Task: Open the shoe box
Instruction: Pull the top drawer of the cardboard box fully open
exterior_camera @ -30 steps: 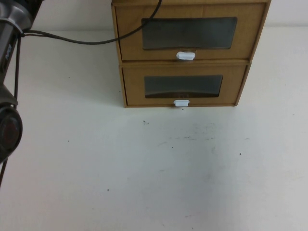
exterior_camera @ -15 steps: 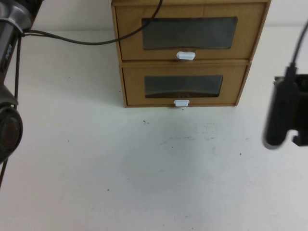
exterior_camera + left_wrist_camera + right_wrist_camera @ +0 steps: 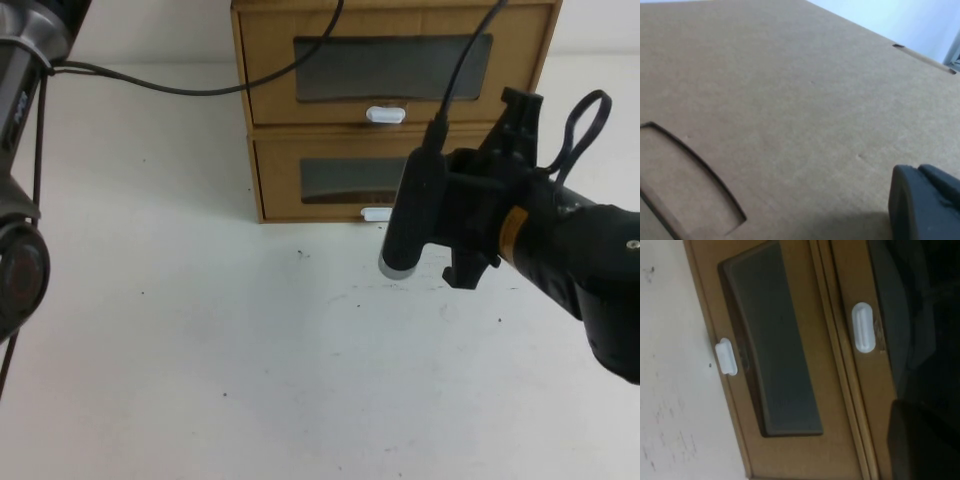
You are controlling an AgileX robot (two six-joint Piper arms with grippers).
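Two stacked brown cardboard shoe boxes (image 3: 390, 110) stand at top centre of the frame on a matte white table (image 3: 250, 380). Each flat drawer front carries a dark glossy window (image 3: 380, 178) and a small white oval plastic pull tab (image 3: 377, 214). The black right gripper (image 3: 922, 440), fingers pressed together, hovers at right centre before the lower box. The left gripper (image 3: 927, 200), likewise closed, sits close over smooth cardboard with a curved cut-out.
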